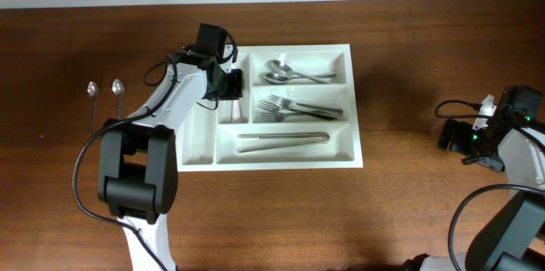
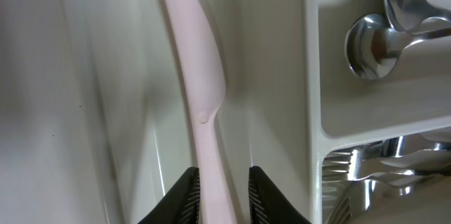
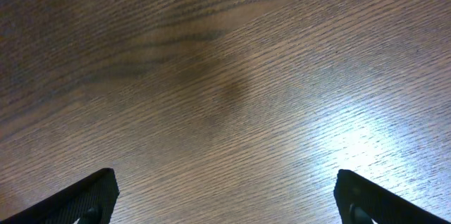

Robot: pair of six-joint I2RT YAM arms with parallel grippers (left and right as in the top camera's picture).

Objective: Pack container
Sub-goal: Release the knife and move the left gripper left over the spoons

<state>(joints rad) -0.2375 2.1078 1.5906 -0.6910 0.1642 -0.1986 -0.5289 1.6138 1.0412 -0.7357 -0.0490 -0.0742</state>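
Observation:
The container, a large white cutlery tray, lies at the table's middle. My left gripper is over its narrow upright compartment. In the left wrist view the jaws straddle the handle of a pale plastic knife that lies along that compartment's floor. The left finger touches the handle and a small gap shows at the right finger. My right gripper is far right of the tray, open and empty over bare wood.
The tray holds metal spoons in the top long compartment, forks in the middle one and long metal pieces in the bottom one. Two spoons lie on the table to the left of the tray.

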